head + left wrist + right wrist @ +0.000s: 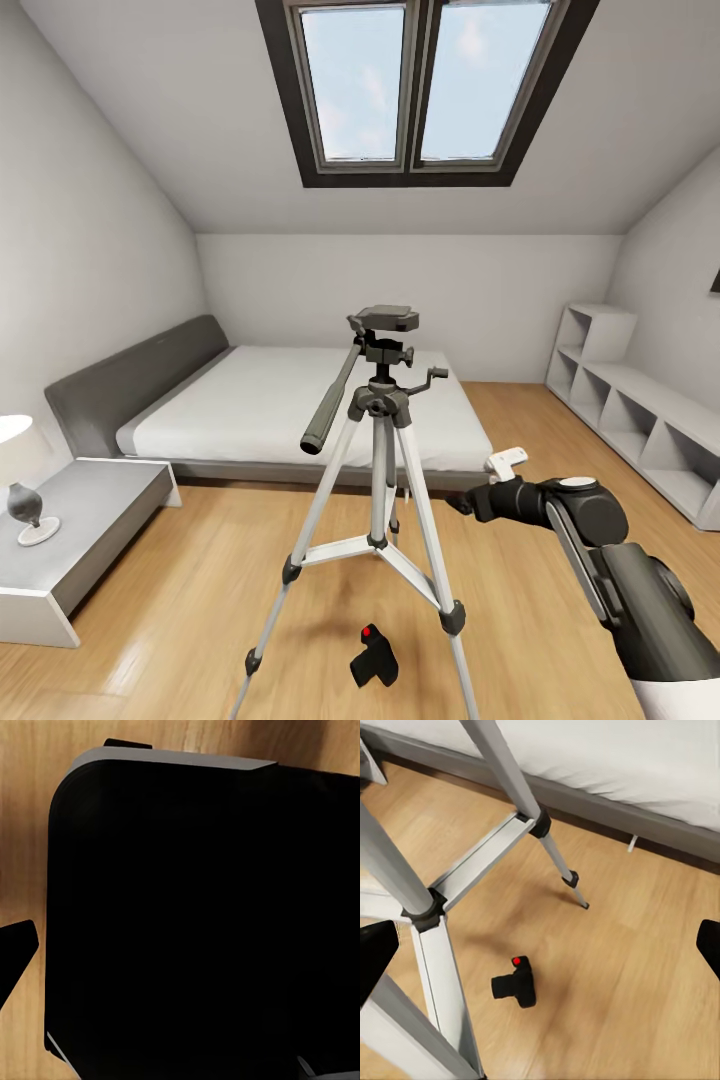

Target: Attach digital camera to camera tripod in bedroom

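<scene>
I'm at the reach-for-the-camera step: nothing picked up yet, and the tripod [380,470] stands in front of me on the wood floor [200,600], its head plate bare, the bed [300,400] behind it. The camera [373,657] lies on the floor between the tripod's front legs, red button showing, lens barrel roughly sideways as seen from the right wrist [516,984]. My right arm is raised to the right of the tripod, well above the camera; in its wrist view the two fingertips [376,952] sit wide at the frame edges with nothing between them, so the right tool [544,960] is open and empty. The left wrist view looks down on a large black body over floorboards, one dark fingertip [16,945] at the edge; I cannot tell whether the left tool is open or closed. Next move, as I judge it: lower the right tool between the legs without knocking the near leg or the spreader brace, square up to the camera body and close on it, then lift to the head plate. Containers: the open cubby shelf [640,420] along the right wall looks empty; the bedside worktop [90,500] carries a lamp [20,490].
</scene>
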Tool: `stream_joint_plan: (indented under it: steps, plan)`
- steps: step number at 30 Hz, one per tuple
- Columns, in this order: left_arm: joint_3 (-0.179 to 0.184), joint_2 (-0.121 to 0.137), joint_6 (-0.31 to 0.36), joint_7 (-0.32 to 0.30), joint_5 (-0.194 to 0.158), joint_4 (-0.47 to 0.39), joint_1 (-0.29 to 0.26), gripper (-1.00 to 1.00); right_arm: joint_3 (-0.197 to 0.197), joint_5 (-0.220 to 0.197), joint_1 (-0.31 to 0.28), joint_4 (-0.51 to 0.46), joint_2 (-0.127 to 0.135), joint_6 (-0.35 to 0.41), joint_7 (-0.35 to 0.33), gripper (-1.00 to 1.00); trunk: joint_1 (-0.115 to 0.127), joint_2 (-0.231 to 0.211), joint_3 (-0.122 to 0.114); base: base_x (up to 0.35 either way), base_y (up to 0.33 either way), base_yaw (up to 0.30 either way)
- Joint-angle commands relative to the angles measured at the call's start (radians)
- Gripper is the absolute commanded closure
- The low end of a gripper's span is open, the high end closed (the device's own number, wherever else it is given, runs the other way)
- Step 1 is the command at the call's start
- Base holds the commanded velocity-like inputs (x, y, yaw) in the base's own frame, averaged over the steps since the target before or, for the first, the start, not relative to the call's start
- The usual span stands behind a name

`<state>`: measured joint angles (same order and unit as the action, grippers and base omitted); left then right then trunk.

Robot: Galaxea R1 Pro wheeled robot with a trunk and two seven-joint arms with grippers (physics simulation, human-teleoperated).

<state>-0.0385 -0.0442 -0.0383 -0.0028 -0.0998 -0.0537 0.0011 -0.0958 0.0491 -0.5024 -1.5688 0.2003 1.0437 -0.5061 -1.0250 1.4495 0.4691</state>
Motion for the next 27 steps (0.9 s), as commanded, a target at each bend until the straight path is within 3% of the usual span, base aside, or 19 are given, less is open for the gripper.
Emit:
stream_joint_plan:
  steps: [1,7,11,27]
  plan:
    - [-0.003,0.000,-0.002,0.000,-0.009,-0.001,0.000,-1.00,-0.002,0.005,-0.001,-0.001,0.000,0.003,-0.010,-1.00,0.000,0.001,0.001,0.000,0.000,0.000]
    - [-0.003,0.000,-0.002,0.000,-0.009,0.000,0.000,-1.00,-0.006,0.005,-0.001,-0.001,-0.003,0.003,-0.051,-1.00,0.000,0.001,0.001,0.000,0.000,0.000]
    - [-0.003,0.000,-0.002,0.000,-0.009,-0.001,0.000,-1.00,-0.036,0.005,-0.001,0.000,-0.006,0.003,-0.084,-1.00,0.000,0.001,0.001,0.000,0.000,0.000]
    - [-0.003,0.000,-0.002,0.000,-0.009,-0.001,0.000,-1.00,-0.066,0.006,-0.001,0.000,-0.010,0.003,-0.091,-1.00,0.000,0.001,0.001,0.000,0.000,0.000]
